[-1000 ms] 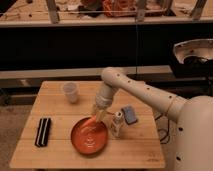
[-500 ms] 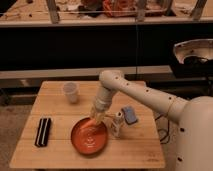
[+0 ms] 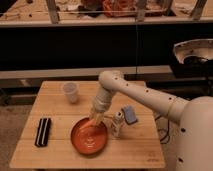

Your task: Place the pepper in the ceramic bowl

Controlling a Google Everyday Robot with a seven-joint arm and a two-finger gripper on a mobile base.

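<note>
The orange-red ceramic bowl (image 3: 86, 144) sits on the wooden table (image 3: 60, 156), front centre. My gripper (image 3: 94, 120) hangs down from the white arm and is right at the bowl's far rim, just above its inside. A slim orange shape at the gripper's tip (image 3: 92, 122) looks like the pepper, but it blends with the bowl behind it. I cannot tell whether it is held or lying in the bowl.
A translucent plastic cup (image 3: 70, 92) stands at the back left. A small white bottle (image 3: 117, 124) stands just right of the bowl, with a blue-grey object (image 3: 130, 114) behind it. A black ridged object (image 3: 43, 131) lies at the left.
The gripper has shifted a little left, toward the bowl's far rim. Nothing else has moved.
</note>
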